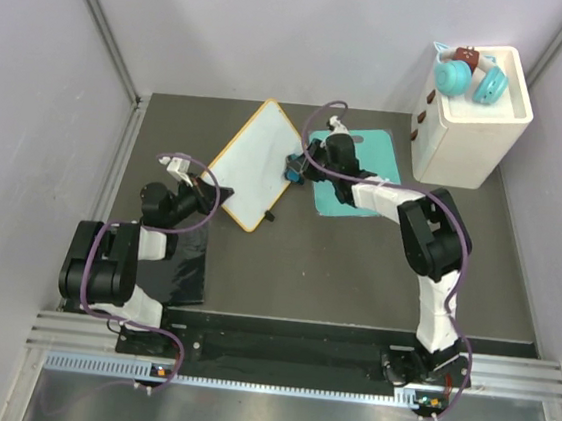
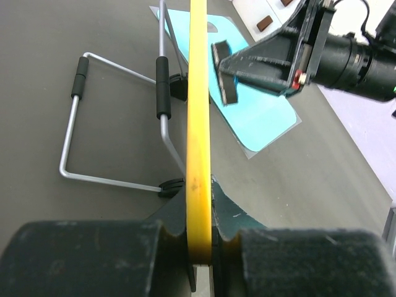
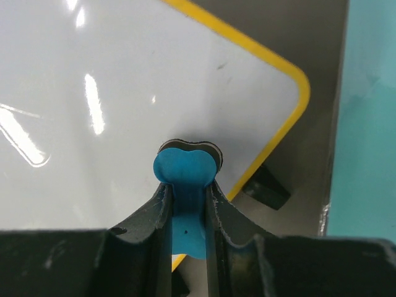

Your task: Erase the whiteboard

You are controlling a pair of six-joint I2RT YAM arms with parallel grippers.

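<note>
Now, from above, the whiteboard [image 1: 251, 157] sits left of centre on the desk [image 1: 355, 269], its right corner just beside the teal cutting board [image 1: 365, 179]. My left jaws are shut on its near-left edge, and my right jaws grip a blue eraser [image 1: 294, 167] close to its right side. I judge the wiping is under way, so the left hold must not slacken, or the board could slide under the push. From the left wrist I see the yellow frame [image 2: 198, 124] edge-on, clamped between my jaws, with a wire stand [image 2: 111, 180] behind it. The board seems raised on that stand, so I should press only as hard as my left grip can answer. From the right wrist the eraser fills my narrow jaws, its dark pad just off the white face near the rounded corner. A faint mark [image 3: 219, 64] lies ahead, and otherwise I see only glare. Good strokes would keep the pad flat, overlap, and stop short of the frame so it does not catch. Counting: one whiteboard, one eraser, one cutting board, one black mat [image 1: 182, 273], one white box [image 1: 464, 139] carrying two round teal toys [image 1: 454, 80], two black sleeves [image 2: 163, 86] on the stand, and two black stand feet in the right wrist view.
</note>
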